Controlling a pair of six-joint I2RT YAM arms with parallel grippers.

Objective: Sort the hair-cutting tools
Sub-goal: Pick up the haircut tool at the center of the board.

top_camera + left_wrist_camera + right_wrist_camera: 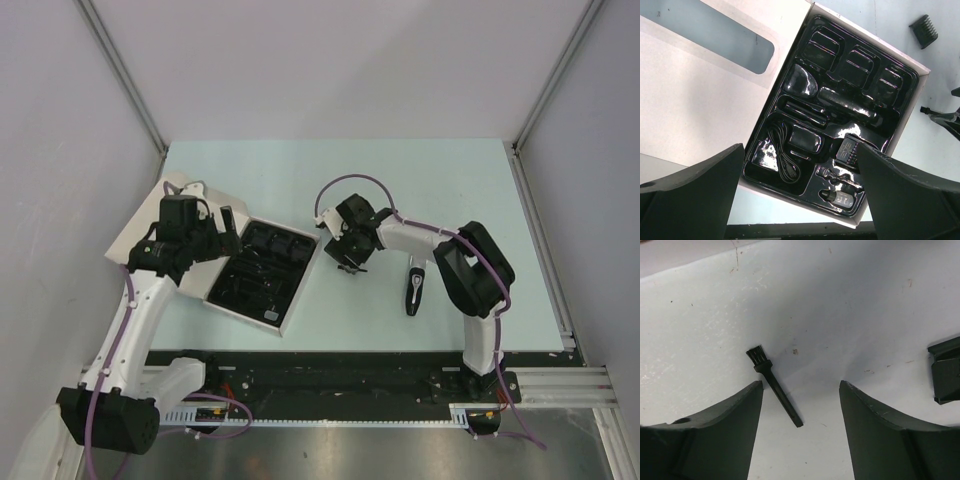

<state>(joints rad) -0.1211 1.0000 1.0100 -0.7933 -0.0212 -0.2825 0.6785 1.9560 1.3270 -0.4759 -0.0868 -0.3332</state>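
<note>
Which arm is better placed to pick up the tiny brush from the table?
Right. The right gripper hovers open just over the brush, which lies on the table between its fingers. The left gripper, also open, is over the black tray, away from it.

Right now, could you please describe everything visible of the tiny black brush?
The tiny black brush is a slim, straight stick, matte and plastic-looking, with a short tuft of dark bristles at one end above a slightly wider collar. It lies flat on the pale table, slanted, bristles pointing away from the wrist camera. It sits between the fingers of the open right end effector, nearer one finger; nothing grips it, and only the table appears to touch it.
</note>
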